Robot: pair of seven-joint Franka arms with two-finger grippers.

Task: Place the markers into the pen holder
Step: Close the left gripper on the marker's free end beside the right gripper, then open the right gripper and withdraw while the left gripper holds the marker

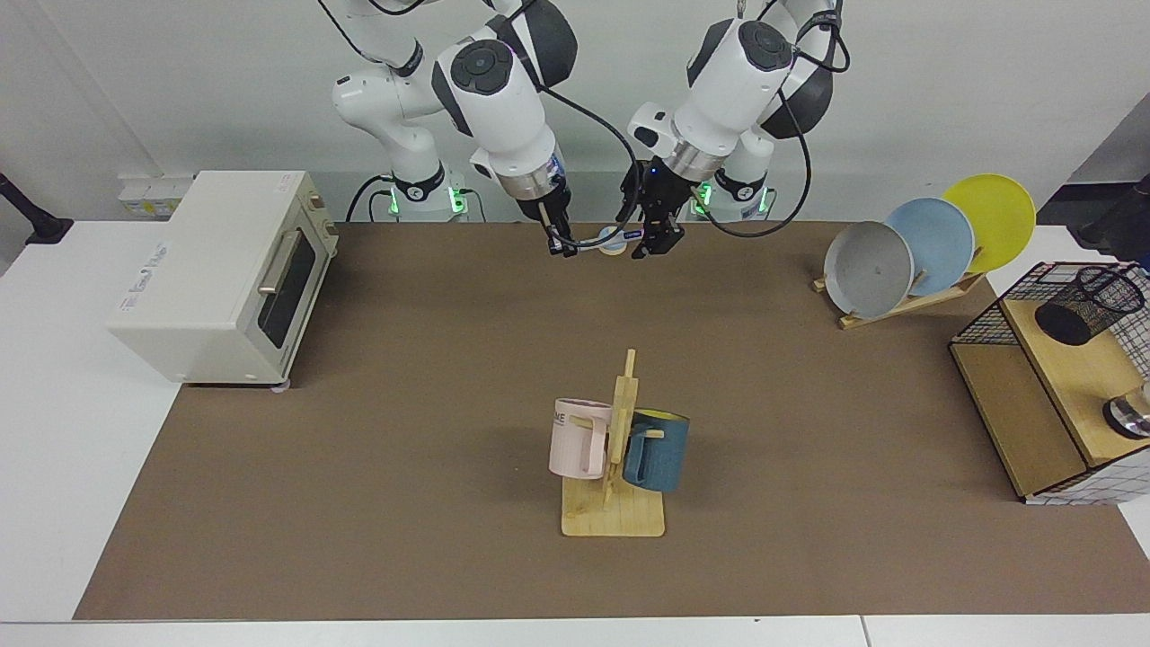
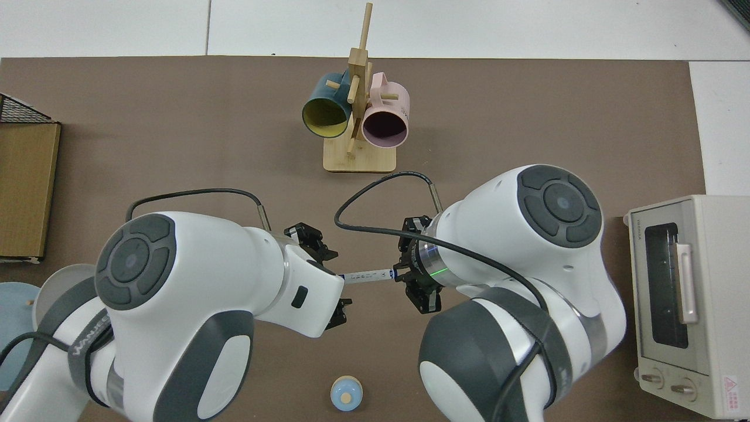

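The marker (image 1: pixel 600 242) (image 2: pixel 368 274) is held level above the mat at the back, in front of the arm bases. My right gripper (image 1: pixel 559 247) (image 2: pixel 405 275) is shut on its uncapped end. My left gripper (image 1: pixel 653 244) (image 2: pixel 331 280) is open, with one finger on each side of the capped end; its hand hides the cap in the top view. The pen holder (image 1: pixel 1083 310), a black mesh cup, leans on the wooden shelf at the far side of the facing view, well away from both grippers. It is outside the top view.
A toaster oven (image 1: pixel 225 270) stands by the right arm. A wooden rack with a pink mug (image 1: pixel 579 438) and a blue mug (image 1: pixel 656 451) is mid-table. Plates (image 1: pixel 925 247) lean in a rack beside the wire basket (image 1: pixel 1015 305). A small blue knob (image 2: pixel 345 394) sits behind the marker.
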